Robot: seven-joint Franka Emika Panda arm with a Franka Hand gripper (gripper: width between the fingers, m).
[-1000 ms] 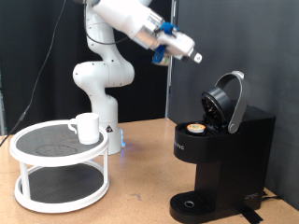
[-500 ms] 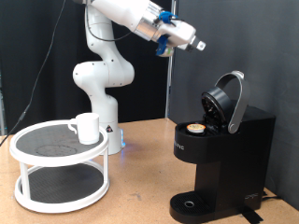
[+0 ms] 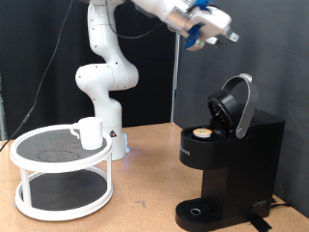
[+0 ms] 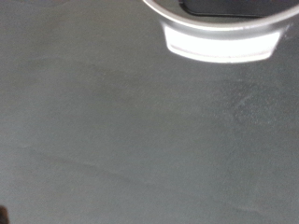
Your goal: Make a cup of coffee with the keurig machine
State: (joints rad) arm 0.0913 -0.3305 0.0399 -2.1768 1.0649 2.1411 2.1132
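The keurig machine [image 3: 227,159] stands at the exterior view's right with its rounded lid [image 3: 235,104] hinged open. A small pod with a tan top [image 3: 201,133] sits in its chamber. The white cup [image 3: 90,131] stands on the upper shelf of a white two-tier round rack [image 3: 60,174] at the exterior view's left. My gripper [image 3: 230,35] is high in the air near the exterior view's top, above the open lid, and nothing shows between its fingers. The wrist view shows a dark grey surface and a silver-edged part of the machine [image 4: 222,35]; the fingers do not show there.
The arm's white base [image 3: 104,97] stands behind the rack on the wooden table [image 3: 145,198]. A black curtain hangs behind. The machine's round drip base [image 3: 200,211] is bare.
The gripper has risen and moved toward the exterior view's right, from beside the curtain to above the machine's open lid. The cup, rack and machine have not moved.
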